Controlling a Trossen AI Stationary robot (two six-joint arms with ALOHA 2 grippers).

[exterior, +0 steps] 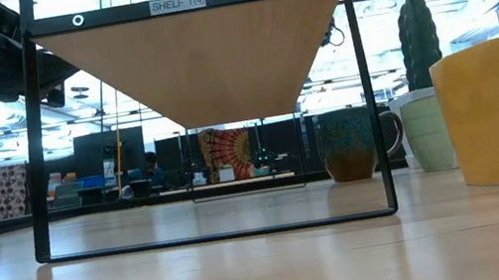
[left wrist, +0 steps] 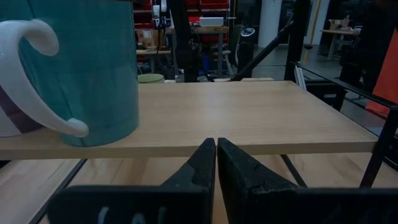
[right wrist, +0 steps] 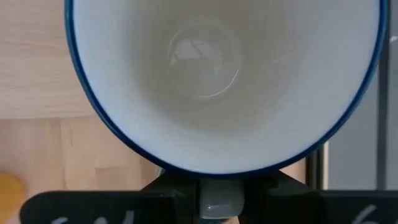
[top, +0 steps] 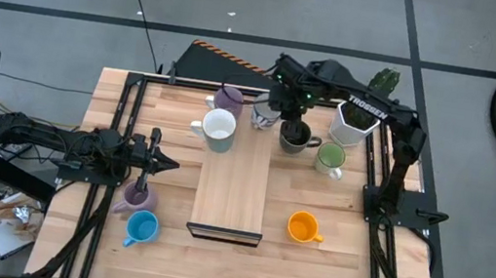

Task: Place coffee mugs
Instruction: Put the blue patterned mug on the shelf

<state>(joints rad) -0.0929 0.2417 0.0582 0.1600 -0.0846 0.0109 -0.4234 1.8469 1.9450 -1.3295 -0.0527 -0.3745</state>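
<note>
While clamped on handle of white, blue-rimmed mug [right wrist: 217, 81], right pincer [right wrist: 219, 202] points straight down at far bench edge, beside shelf's far end. Same mug shows white with a blue pattern from above [top: 295, 137]. Near it: light green mug [top: 331, 157], cactus pot [top: 354, 122], white mug [top: 219, 128] on shelf [top: 231, 191], purple mug [top: 228, 98] behind. Orange mug [top: 303, 227] on bench [top: 327, 269] right of shelf. Left pincer [top: 164, 161] shut, empty, at left bench side; blue mug [top: 141, 229] and purple mug [top: 133, 196] beside it.
</note>
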